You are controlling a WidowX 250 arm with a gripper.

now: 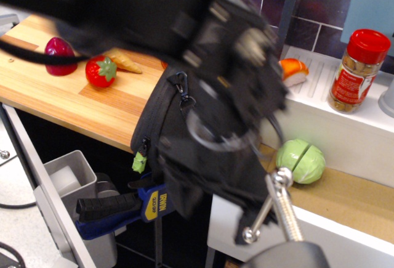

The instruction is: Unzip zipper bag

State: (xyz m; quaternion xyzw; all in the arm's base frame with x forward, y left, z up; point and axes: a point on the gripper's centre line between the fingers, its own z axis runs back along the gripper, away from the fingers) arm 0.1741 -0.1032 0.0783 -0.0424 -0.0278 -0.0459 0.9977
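Note:
The black zipper bag (159,115) sits at the front edge of the wooden table (55,98), partly hanging over it. Its lime-green pull tab (139,162) hangs at the lower left corner. A metal clip (181,87) shows on its top. My arm is a dark motion blur across the middle of the view and hides most of the bag's right side. The gripper (212,185) is lost in that blur, low and to the right of the pull tab. I cannot tell how its jaws stand.
A toy strawberry (100,71), a dark red fruit (58,51) and a cone (127,63) lie on the table. A blue clamp (132,203) and a grey bin (68,182) sit below its edge. A green cabbage (300,161), an orange toy (293,69) and a red-lidded jar (357,71) are on the right.

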